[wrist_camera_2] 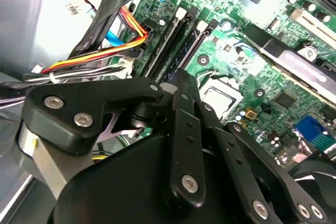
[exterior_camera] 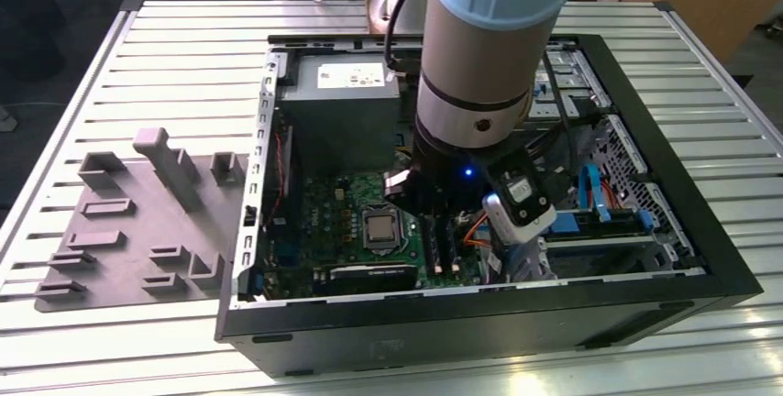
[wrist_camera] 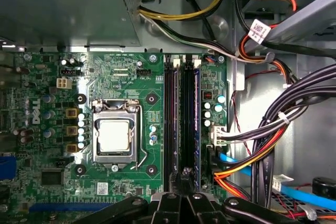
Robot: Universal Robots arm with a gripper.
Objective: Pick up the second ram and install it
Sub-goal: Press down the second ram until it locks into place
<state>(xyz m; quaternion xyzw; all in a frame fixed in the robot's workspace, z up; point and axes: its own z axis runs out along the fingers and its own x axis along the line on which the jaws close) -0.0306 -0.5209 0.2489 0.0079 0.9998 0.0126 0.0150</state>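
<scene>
One pale-blue and silver robot arm (exterior_camera: pixel 490 66) reaches into one open black computer case (exterior_camera: pixel 490 323), and one grey plastic tray with raised blocks (exterior_camera: pixel 123 231) lies on the exterior view's left. The first wrist view shows one square metal processor socket (wrist_camera: pixel 114 136) and four long black slots (wrist_camera: pixel 169 124) side by side. The second ram (wrist_camera: pixel 187 119), a thin dark memory stick, stands along one slot. There the black gripper (wrist_camera: pixel 185 177) has its fingertips drawn together over the stick's end, though actual contact cannot be judged; the second wrist view adds the gripper's bolted linkage (wrist_camera_2: pixel 181 129).
</scene>
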